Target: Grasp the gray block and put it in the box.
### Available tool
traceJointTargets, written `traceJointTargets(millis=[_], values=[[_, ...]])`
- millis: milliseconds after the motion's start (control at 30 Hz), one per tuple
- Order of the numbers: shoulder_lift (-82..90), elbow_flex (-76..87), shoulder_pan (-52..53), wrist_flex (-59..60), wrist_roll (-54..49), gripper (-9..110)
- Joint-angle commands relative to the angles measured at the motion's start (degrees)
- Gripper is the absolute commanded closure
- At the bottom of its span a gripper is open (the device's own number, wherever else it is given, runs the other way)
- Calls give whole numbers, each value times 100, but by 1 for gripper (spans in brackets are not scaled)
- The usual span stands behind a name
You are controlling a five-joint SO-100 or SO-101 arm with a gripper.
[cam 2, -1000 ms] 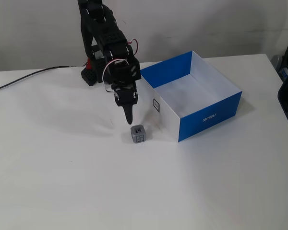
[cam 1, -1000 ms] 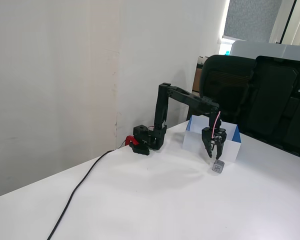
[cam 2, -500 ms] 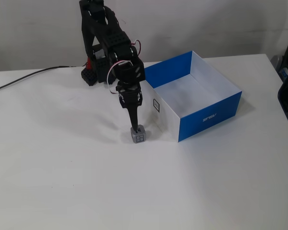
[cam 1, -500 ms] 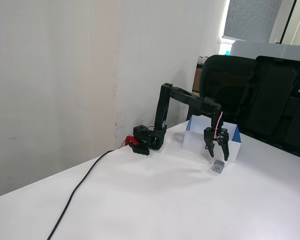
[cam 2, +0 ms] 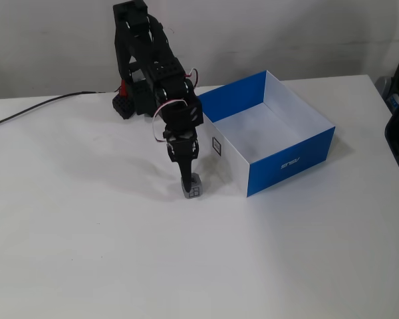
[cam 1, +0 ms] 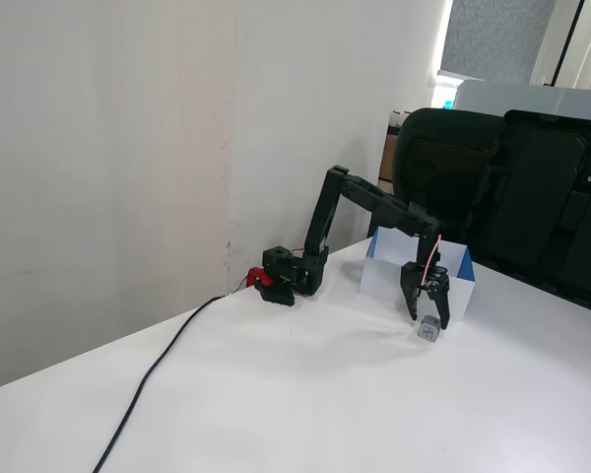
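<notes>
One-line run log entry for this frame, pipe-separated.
phase: pre-grasp | gripper: open, straddling small gray cube | cube: on white table, beside the white-and-blue open box | box: nothing inside

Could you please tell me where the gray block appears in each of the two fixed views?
A fixed view: gray block right of centre, on the table under the end effector.
Another fixed view: gray block near centre, left of the box.
Shared landmark: the box.
</notes>
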Motion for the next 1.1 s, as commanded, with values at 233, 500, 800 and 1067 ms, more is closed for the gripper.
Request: traceJointTargets(millis=[233,500,800,1067], values=[[-70,-334,202,-149,44,77],[-202,-492,123,-114,35,93],[-44,-1011,53,334,-26,93],[88,-2865,123,1696,-88,95]])
